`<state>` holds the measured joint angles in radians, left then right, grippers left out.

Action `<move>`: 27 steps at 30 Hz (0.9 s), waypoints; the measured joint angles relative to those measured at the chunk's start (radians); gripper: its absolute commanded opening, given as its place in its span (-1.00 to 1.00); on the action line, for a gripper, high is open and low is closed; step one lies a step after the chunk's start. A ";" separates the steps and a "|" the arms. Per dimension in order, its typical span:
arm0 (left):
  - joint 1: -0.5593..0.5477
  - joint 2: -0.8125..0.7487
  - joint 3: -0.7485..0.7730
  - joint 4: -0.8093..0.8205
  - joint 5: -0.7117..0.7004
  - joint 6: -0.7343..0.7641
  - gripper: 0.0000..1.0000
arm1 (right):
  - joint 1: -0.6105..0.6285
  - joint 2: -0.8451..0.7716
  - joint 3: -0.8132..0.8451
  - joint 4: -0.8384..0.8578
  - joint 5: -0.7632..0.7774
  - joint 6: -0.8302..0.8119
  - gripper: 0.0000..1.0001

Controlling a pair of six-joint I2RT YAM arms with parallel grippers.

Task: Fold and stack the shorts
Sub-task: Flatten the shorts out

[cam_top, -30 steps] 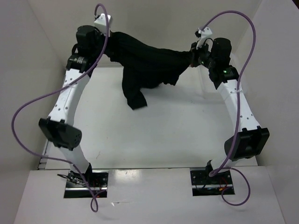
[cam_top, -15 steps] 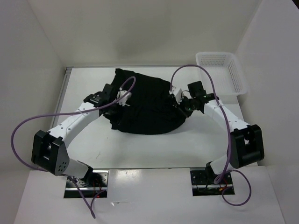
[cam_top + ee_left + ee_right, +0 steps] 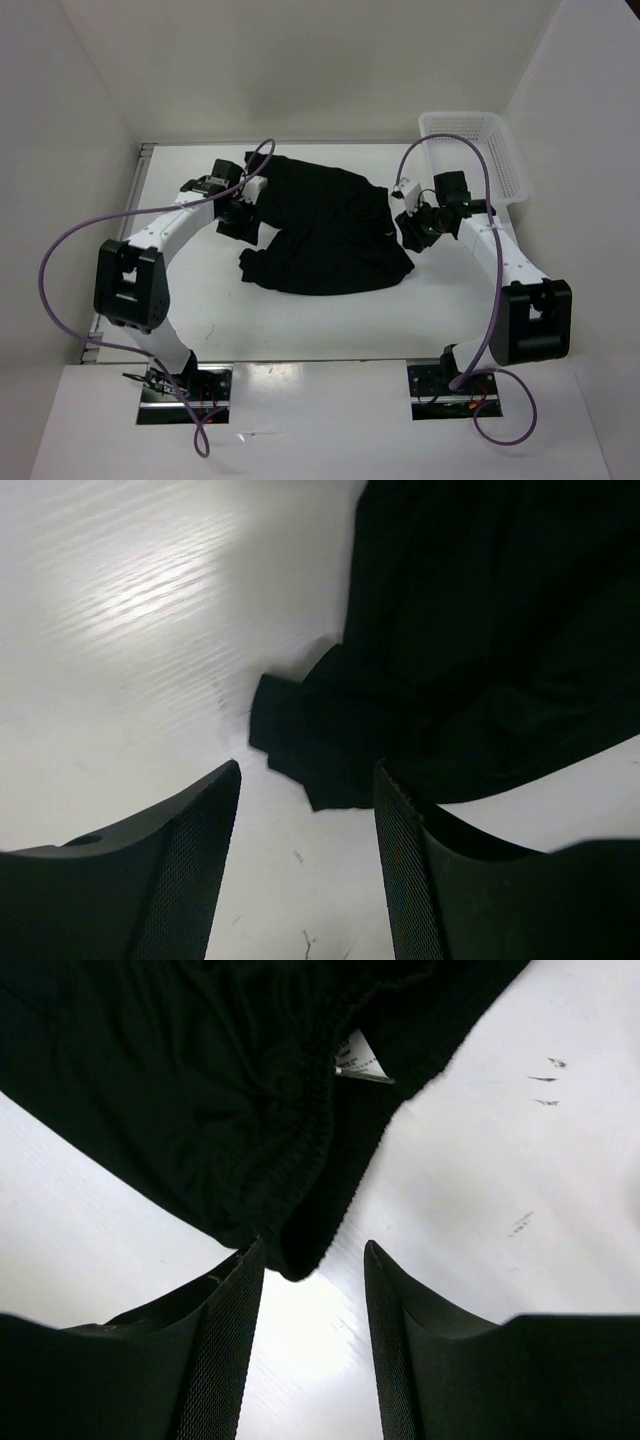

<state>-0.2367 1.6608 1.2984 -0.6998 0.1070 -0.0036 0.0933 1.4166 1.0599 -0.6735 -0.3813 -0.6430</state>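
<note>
While the shorts [image 3: 325, 235] lay rumpled in the middle of the table [image 3: 300, 320], you held nothing.
Long axis ran left to right, from your left gripper [image 3: 240, 212] to your right gripper [image 3: 410, 228]. Both stood wide and empty, each just beside its own end: left at a folded corner, right at the labelled waistband. Neither was nearer.

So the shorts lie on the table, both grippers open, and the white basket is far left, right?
No, the white basket sits far right, per the top external view. The shorts do lie on the table, left gripper and right gripper open.
</note>
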 measured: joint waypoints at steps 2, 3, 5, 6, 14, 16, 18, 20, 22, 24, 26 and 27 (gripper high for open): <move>0.001 0.072 0.013 0.012 0.050 0.000 0.30 | 0.000 0.010 -0.001 0.007 -0.005 0.051 0.00; -0.001 0.104 0.018 0.016 0.069 0.000 0.30 | 0.001 0.019 -0.002 0.010 -0.004 0.068 0.00; -0.003 0.159 0.020 0.019 0.107 0.000 0.33 | 0.002 0.040 -0.012 0.022 0.000 0.089 0.08; -0.004 0.175 0.020 0.018 0.123 0.000 0.35 | 0.002 0.048 -0.019 0.023 0.001 0.093 0.11; -0.006 0.191 0.000 0.021 0.113 0.000 0.46 | 0.018 0.069 -0.034 0.000 -0.027 0.081 0.21; -0.006 0.191 -0.001 0.023 0.079 0.000 0.46 | 0.020 0.080 -0.034 0.000 -0.027 0.076 0.21; -0.005 0.190 -0.001 0.028 0.049 0.000 0.46 | 0.020 0.091 -0.034 0.000 -0.027 0.069 0.21; 0.000 0.190 -0.001 0.032 0.031 0.000 0.46 | 0.021 0.095 -0.034 0.000 -0.027 0.065 0.21; 0.008 0.189 -0.011 0.043 0.024 0.000 0.46 | 0.022 0.095 -0.037 0.000 -0.027 0.060 0.21; 0.014 0.189 -0.032 0.052 0.025 0.000 0.46 | 0.024 0.095 -0.043 0.000 -0.027 0.054 0.21; 0.021 0.189 -0.059 0.050 0.029 0.000 0.44 | 0.025 0.095 -0.052 -0.001 -0.027 0.050 0.21; 0.022 0.189 -0.065 0.048 0.029 0.000 0.39 | 0.025 0.095 -0.055 -0.002 -0.027 0.047 0.21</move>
<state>-0.2150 1.8500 1.2335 -0.6518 0.1364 -0.0040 0.1184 1.5116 1.0054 -0.6750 -0.4080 -0.5961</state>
